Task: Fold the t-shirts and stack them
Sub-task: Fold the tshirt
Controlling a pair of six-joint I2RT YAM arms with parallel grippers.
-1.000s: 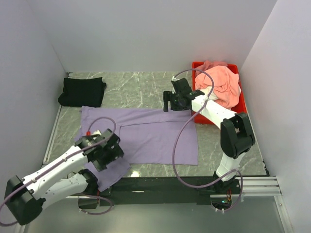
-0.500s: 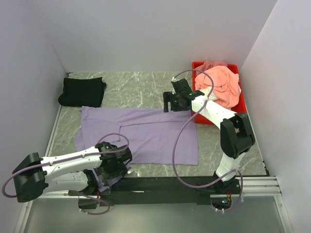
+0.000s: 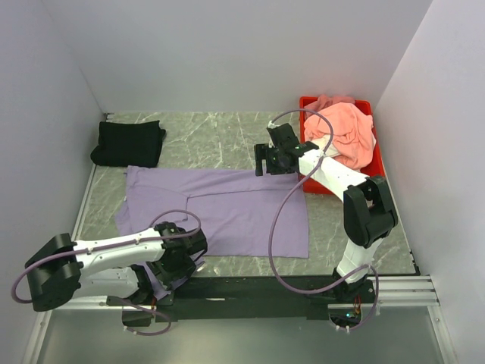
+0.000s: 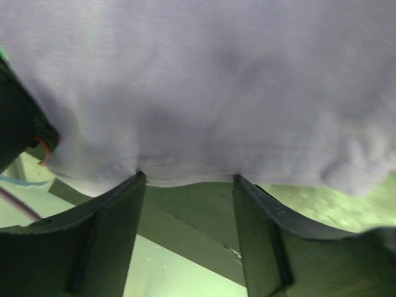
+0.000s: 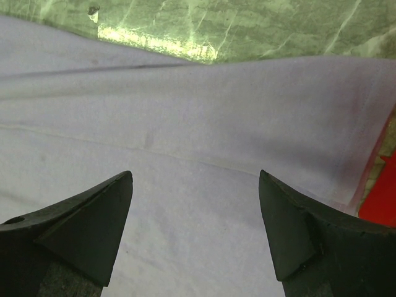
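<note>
The lavender-purple t-shirt [image 3: 235,208] lies spread flat across the middle of the table. One part of it hangs over the near edge by the left arm. My left gripper [image 3: 180,262] is low at that near edge. In the left wrist view its jaws stand apart, with the fingertips [image 4: 133,185] against the hem of the lavender cloth [image 4: 204,93] and nothing between them. My right gripper [image 3: 275,161] hovers open over the shirt's far right corner [image 5: 198,124]. The black t-shirt [image 3: 129,142] lies folded at the back left. The salmon-pink t-shirt [image 3: 347,130] is heaped in the tray.
A red plastic tray [image 3: 379,168] stands at the back right, and its edge [image 5: 380,210] shows beside the shirt's corner. White walls close in the table on three sides. A dark rail [image 3: 250,288] runs along the near edge.
My left arm has swung down and toward the near edge, lowering its gripper onto the shirt's overhanging part, with the jaws narrower than before. The right arm has not moved.
</note>
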